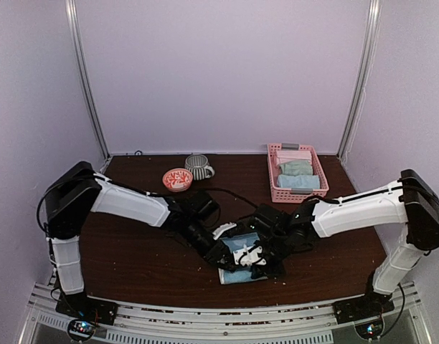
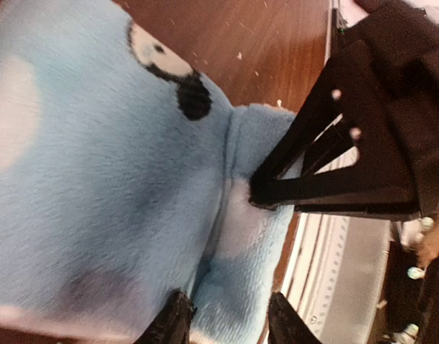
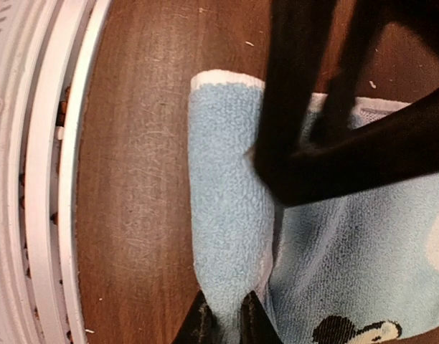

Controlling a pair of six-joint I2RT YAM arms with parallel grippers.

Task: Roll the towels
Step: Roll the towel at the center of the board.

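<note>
— Where is your left gripper [image 2: 227, 324]?
— On the near-left side of the pink basket [image 1: 299, 196], over the blue towel [image 2: 97, 186]. My fingers stand apart, and the towel's folded edge lies between them.
— And the towel itself?
— It lies on the table [image 1: 133, 251], also near-left of the basket, with one edge folded over.
— Your right gripper [image 3: 225, 324]?
— It is just beside my left one, pinched tight on that folded edge. Inside the basket lie other towels [image 1: 298, 168].

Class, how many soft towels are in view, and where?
4. One patterned light blue towel lies on the wooden table; pink, grey-green and plain light blue towels sit in the pink lattice basket. Others may hide beneath.
</note>
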